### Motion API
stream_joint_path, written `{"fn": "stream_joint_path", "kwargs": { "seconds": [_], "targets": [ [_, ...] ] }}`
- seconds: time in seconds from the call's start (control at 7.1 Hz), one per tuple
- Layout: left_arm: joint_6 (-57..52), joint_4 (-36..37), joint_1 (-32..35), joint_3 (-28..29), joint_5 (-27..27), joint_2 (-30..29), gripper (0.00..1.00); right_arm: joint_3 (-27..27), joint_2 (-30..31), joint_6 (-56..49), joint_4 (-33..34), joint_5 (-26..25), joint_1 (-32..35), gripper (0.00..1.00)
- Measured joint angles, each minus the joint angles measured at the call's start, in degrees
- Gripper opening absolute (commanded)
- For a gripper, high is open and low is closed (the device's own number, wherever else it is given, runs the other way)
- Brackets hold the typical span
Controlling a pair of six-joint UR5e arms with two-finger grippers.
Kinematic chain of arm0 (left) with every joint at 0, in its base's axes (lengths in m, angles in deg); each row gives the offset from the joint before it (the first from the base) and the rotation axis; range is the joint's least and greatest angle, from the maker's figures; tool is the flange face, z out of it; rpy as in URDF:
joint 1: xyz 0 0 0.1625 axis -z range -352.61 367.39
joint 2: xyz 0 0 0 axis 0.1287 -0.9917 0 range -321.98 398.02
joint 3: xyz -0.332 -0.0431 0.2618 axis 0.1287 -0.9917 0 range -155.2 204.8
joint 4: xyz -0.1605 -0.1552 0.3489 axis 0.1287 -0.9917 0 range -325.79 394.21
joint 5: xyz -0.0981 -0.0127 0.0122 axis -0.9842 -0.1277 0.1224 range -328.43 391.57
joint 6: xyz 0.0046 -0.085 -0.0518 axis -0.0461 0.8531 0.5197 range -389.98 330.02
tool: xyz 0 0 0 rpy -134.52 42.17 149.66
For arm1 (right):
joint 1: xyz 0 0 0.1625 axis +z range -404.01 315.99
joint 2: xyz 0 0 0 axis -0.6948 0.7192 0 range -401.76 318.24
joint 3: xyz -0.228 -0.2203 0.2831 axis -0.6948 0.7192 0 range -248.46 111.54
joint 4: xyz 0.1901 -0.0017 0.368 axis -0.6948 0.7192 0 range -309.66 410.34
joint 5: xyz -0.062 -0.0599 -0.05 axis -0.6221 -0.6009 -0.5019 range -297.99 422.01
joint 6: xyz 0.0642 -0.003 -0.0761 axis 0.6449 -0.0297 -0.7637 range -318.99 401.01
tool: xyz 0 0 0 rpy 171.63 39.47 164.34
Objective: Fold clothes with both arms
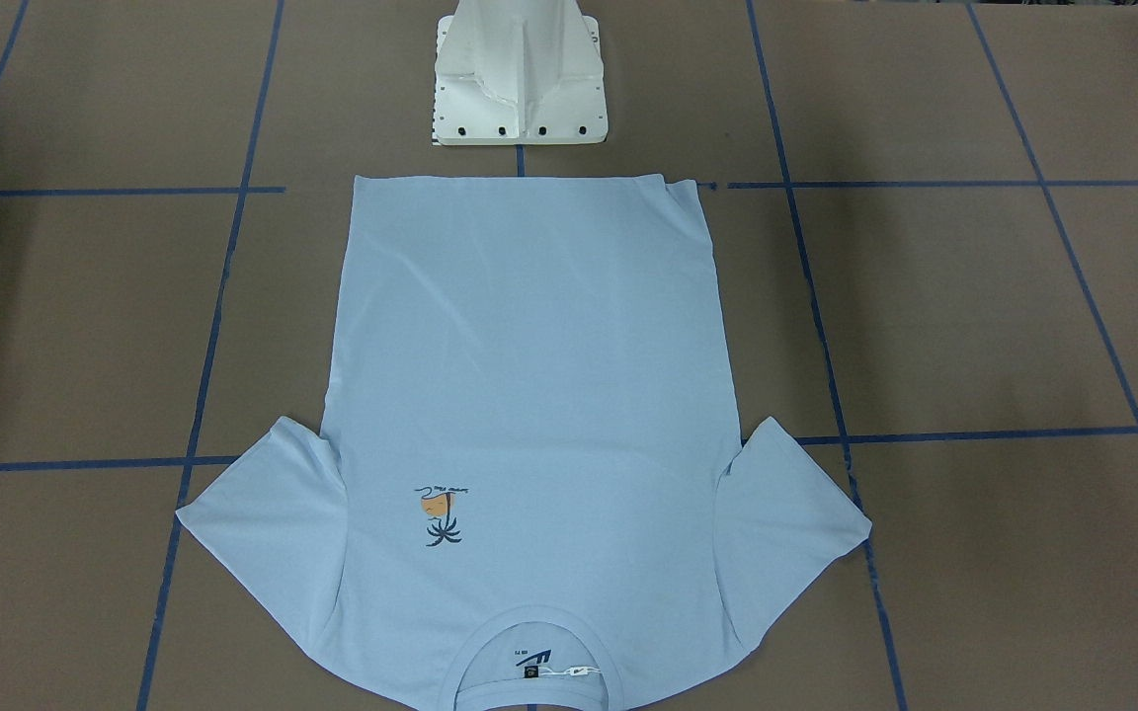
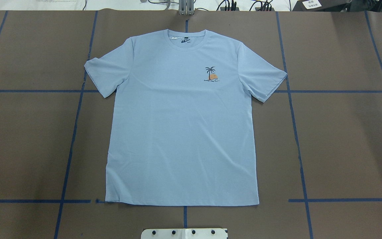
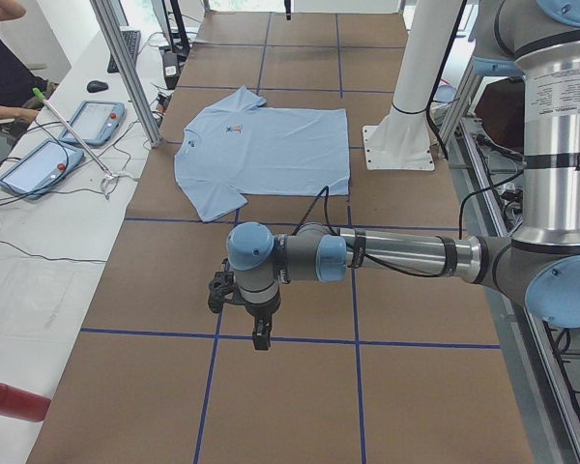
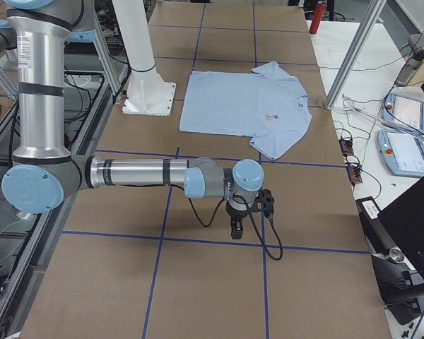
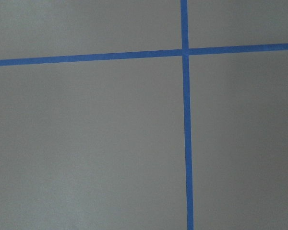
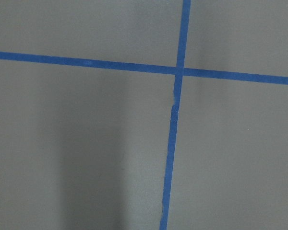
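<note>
Layout: light blue short-sleeved T-shirt (image 2: 181, 126) flat at centre of brown table (image 2: 343, 139), collar away from robot; left black two-finger gripper (image 3: 260, 335) and right black two-finger gripper (image 4: 236, 231) hang well beyond opposite sleeves, about equally far, finger opening cannot be told.

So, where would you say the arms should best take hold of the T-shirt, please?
Probably at the sleeve hems: the T-shirt lies flat, print up, so only edges can be pinched. The left gripper and right gripper could each come in low from its own side.

Even overhead light, soft shadows
</note>
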Motion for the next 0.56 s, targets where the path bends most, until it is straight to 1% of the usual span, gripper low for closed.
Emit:
{"fn": "stream_joint_path", "kwargs": {
  "seconds": [0.56],
  "targets": [
    [-2.87, -1.35, -0.16, -0.74, 0.02, 0.26, 1.00, -0.12, 0.08, 0.03, -0.18, -0.04, -0.07, 1.00]
  ]
}}
